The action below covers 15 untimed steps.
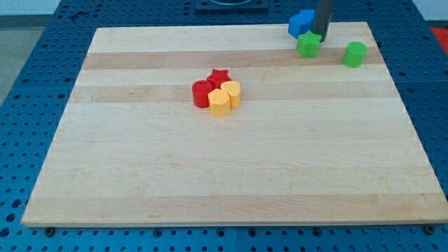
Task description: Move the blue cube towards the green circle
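Observation:
The blue cube (301,22) sits at the board's top edge, right of centre. My tip (318,36) stands just right of the blue cube and right above the green star (308,45), touching or nearly touching both. The green circle (355,54) is a short cylinder lying to the view's right of the star, about a block's width away from it.
A cluster of a red star (220,75), a red cylinder (201,93), a yellow hexagon (220,102) and a yellow rounded block (232,92) sits near the middle of the wooden board (231,175). A blue pegboard table (28,84) surrounds the board.

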Tool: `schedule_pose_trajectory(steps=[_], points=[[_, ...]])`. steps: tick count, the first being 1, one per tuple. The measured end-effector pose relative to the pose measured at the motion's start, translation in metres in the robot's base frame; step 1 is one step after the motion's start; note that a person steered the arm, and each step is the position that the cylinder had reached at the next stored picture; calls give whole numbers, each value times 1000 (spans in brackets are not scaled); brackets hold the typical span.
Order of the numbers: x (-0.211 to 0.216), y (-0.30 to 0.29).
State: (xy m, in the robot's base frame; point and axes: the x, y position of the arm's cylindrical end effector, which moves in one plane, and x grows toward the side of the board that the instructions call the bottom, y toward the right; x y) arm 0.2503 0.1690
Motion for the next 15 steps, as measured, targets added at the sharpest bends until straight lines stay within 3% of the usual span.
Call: schedule_pose_trajectory(steps=[3, 5, 9, 11, 13, 15], points=[[17, -103], [-58, -92], [-59, -43], [-34, -38], [29, -22], [16, -101]])
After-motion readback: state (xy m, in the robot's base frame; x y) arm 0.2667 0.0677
